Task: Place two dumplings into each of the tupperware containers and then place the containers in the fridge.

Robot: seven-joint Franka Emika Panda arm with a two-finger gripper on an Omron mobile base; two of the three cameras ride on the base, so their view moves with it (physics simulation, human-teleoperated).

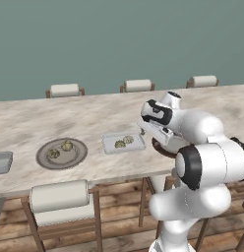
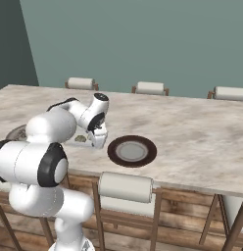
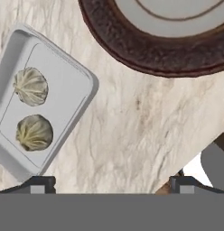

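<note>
Gripper: I see the gripper (image 3: 111, 182) hanging over the tabletop (image 3: 132, 131), its fingers (image 3: 39, 184) spread wide and released, nothing between them.
Tupperware container: in the hand view, a light-grey container (image 3: 73, 85) lies flat, up and left of the left finger; bare marble sits between the two fingers.
Dumplings in container: I count two dumplings (image 3: 31, 86) side by side inside it, apart from the fingers.
Dark plate: a brown-rimmed plate (image 3: 145, 49) sits just beside the container, not touching.
Left plate: in the left base view, a round plate (image 1: 77, 156) carries two more dumplings (image 1: 67, 145), near the container (image 1: 110, 143).
Second container: a grey tray edge (image 1: 2, 162) lies at the far left.
Chairs: stools (image 1: 60, 197) line the near side.
</note>
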